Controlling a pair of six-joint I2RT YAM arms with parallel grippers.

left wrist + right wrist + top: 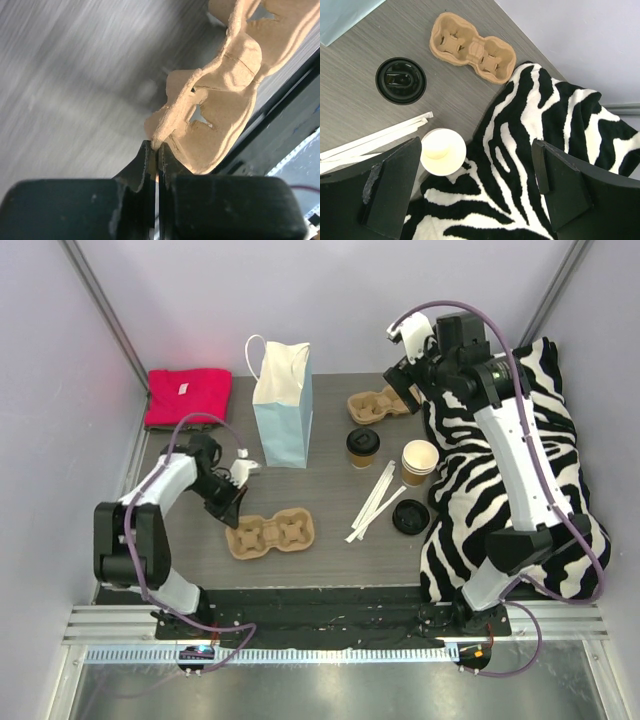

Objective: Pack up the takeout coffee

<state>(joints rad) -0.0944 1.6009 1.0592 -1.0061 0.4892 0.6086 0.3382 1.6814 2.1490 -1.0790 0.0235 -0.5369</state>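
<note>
The takeout coffee (363,447) stands upright approx mid-table (335,562), at 4 o'clock from the light blue bag (283,405) and 6 o'clock from the far carrier (378,403). A lidless cup (420,460) is near it at 3 o'clock, and nothing touches it. It's prob light, but can't tell if it's filled. The paper wall looks thin and would likely dent under a hard squeeze. Its black lid (400,80) is slick plastic and prob only pressed on, so a grab by the lid risks popping it off. Best hold imo is a side pinch across the kraft wall just under the pale rim, where it should be stiffest, kept upright. Left gripper (156,147): fingers pressed nearly together, pinching the thin edge of the near carrier (225,90) at its 9 o'clock end. Can't tell if that carrier is clear of the table. Right gripper (477,187): fingers spread wide, holding and touching nothing, up high over the zebra cloth (520,150). The coffee sits at approx 10 o'clock in that wrist view, well apart from the fingers. A spare lid (411,516) and white sticks (372,502) lie at 5 o'clock from the coffee.
</note>
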